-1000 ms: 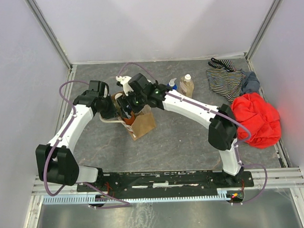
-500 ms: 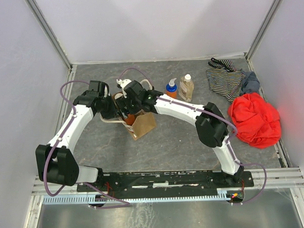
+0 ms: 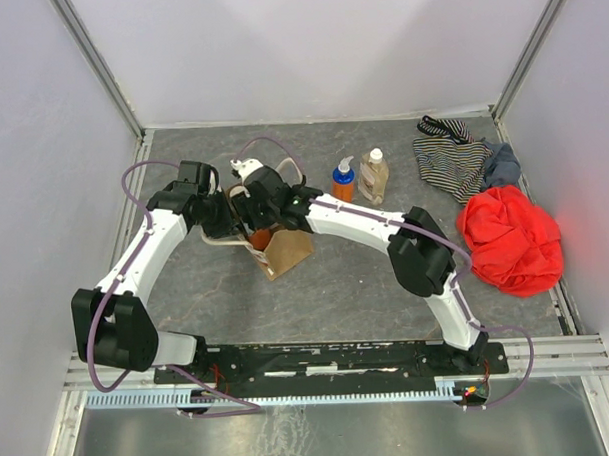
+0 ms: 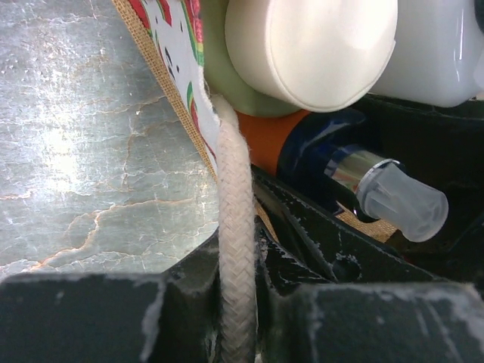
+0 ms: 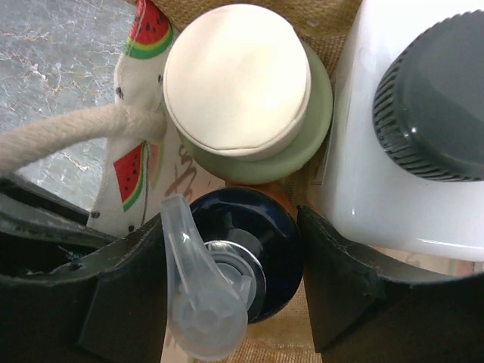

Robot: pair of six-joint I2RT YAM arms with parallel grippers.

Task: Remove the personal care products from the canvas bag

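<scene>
Left hand is clamped on the cream rope handle of the canvas bag, the cord running up between its fingers at the bag's rim. Right hand hangs over the bag's mouth with its fingers apart, straddling the blue top and clear nozzle of an orange pump bottle (whether the pads press it I cannot tell). Room inside is tight: the pale-green cylinder sits just behind the pump top, and the white flat bottle with its dark ribbed cap crowds the right side. Only the left wrist view shows the bottle's orange body under the blue collar; both wrist views show the watermelon print on the bag's side. From above, both arms cover the bag's mouth, with bare surface in front of the bag. Beyond the bag and apart from it, a second orange pump bottle and a beige bottle stand upright side by side. Farther right lie a red cloth, a grey-blue cloth and a striped garment, bunched toward the right wall.
</scene>
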